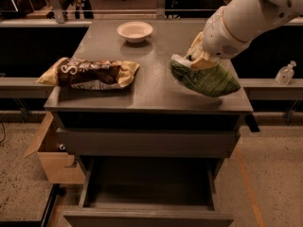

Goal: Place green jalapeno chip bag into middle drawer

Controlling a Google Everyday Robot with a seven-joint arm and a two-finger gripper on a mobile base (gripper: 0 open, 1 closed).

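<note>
So from my end I'm seeing the two-finger gripper (200,56) on the fat white arm reaching in from the upper right. It's pinching the top edge of the green jalapeno chip bag (207,79), that small crumpled bright-green foil pouch. The bag is hanging tilted and looks lifted just off the right-hand end of the flat gray cabinet top (156,86), with its shadow falling under it near the front right corner. Down below, the middle drawer (147,189), wide and shallow, gray with a dark inside, is standing pulled open. The plain gray drawer front (147,143) above it is sitting closed. The long brown-and-yellow chip bag (90,73) is lying on the left side of the top, well apart from the green one. A small round white bowl (135,31) is sitting near the back edge.
</note>
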